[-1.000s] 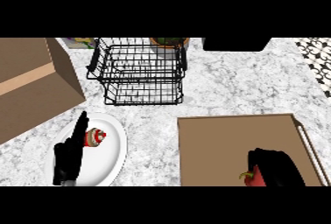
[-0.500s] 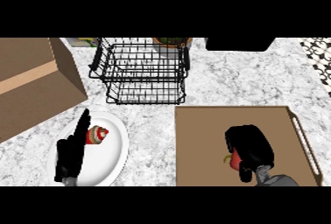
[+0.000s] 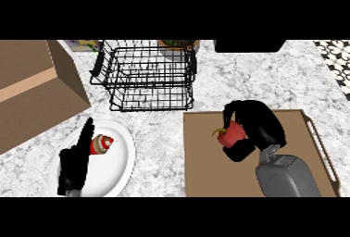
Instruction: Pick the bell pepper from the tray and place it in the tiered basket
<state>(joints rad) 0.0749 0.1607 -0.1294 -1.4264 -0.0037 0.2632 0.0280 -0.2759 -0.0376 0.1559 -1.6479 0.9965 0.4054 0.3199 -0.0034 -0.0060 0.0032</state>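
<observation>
We see the right hand (image 3: 256, 125) curled around a red bell pepper (image 3: 232, 134) (yellowish stem) above the tray (image 3: 205, 162), while the left hand (image 3: 75, 162) rests straight-fingered.

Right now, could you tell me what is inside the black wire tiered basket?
The black wire tiered basket holds nothing visible; marbled counter shows through its wires. The red bell pepper is in the right hand, over the brown tray. The basket's back edge partly hides something orange-rimmed behind it.

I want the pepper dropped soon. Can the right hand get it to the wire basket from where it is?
Probably yes. The right hand, curled round the pepper, is over the tray, and the basket stands just beyond the tray's far left corner, with only bare counter between.
</observation>
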